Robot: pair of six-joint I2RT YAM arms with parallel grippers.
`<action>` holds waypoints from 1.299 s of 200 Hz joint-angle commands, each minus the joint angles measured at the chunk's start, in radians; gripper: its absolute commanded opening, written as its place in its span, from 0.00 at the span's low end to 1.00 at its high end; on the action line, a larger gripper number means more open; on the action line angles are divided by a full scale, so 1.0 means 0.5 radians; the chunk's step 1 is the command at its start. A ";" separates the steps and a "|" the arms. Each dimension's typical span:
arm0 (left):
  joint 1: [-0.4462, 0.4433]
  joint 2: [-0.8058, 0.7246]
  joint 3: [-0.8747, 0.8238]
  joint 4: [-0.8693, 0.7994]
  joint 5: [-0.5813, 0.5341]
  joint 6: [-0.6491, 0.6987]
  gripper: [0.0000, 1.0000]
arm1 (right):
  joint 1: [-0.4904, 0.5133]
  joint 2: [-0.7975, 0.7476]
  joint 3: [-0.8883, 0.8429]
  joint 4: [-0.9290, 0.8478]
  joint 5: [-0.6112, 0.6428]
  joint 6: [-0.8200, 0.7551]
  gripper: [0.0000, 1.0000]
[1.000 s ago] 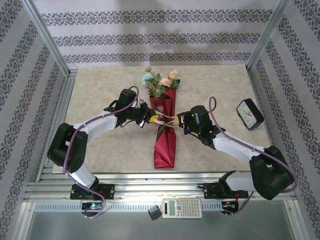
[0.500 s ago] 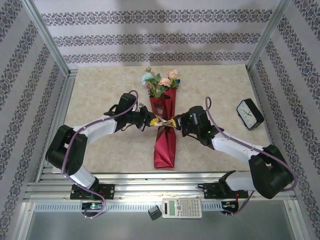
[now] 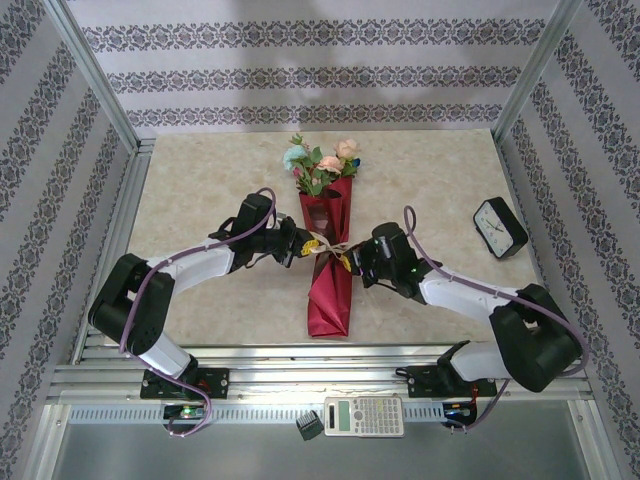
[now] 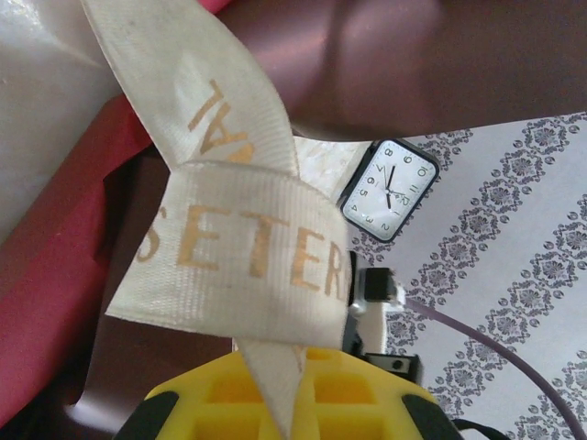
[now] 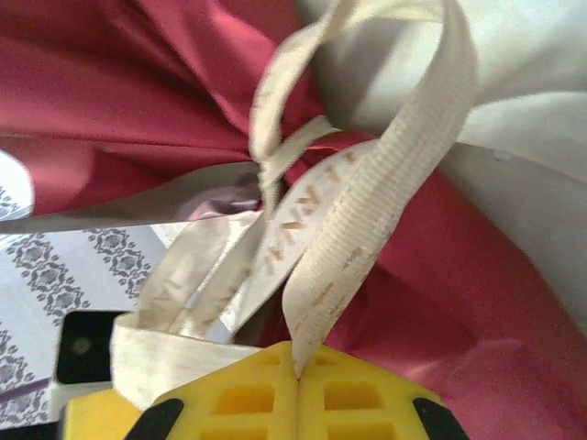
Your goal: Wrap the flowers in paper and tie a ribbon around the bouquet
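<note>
Tabletop (image 3: pixel 200 180) in pale marble pattern bears the bouquet (image 3: pixel 330 285) at its middle, with the flowers (image 3: pixel 322 162) toward the far wall and the crimson paper (image 5: pixel 119 82) tapering toward the arm bases. It has not shifted in the last second.

Both arms reach inward. The left gripper (image 3: pixel 300 245) and right gripper (image 3: pixel 352 262), which a second ago were already at either flank of the cone, still stand apart at its waist. Each has its yellow pads pressed together on a tail of the cream ribbon (image 3: pixel 327 246). In the wrist views the printed band runs straight into the seam between the pads.

With the right hand lower, the ribbon has gone from a stretched line to slack, folded loops above a small crossing on the paper. That suggests the wrap is done and a first knot is seated, so slack is probably being given to form the bow.

A black clock (image 3: pixel 499 227) sits well apart at the right.
</note>
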 commanded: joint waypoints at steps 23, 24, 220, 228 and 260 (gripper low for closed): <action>-0.041 0.012 -0.044 0.138 -0.034 -0.074 0.00 | 0.056 0.095 -0.057 -0.028 -0.038 0.171 0.00; -0.043 0.015 -0.045 0.138 -0.034 -0.075 0.00 | 0.056 0.096 -0.059 -0.027 -0.039 0.173 0.00; -0.067 0.144 0.170 -0.063 -0.001 0.098 0.00 | 0.010 -0.191 0.032 -0.284 0.186 0.248 0.34; -0.066 0.146 0.173 -0.063 0.000 0.102 0.00 | 0.010 -0.231 0.056 -0.336 0.200 0.245 0.35; -0.066 0.142 0.164 -0.057 0.000 0.099 0.00 | 0.001 -0.357 0.115 -0.425 0.356 0.283 0.36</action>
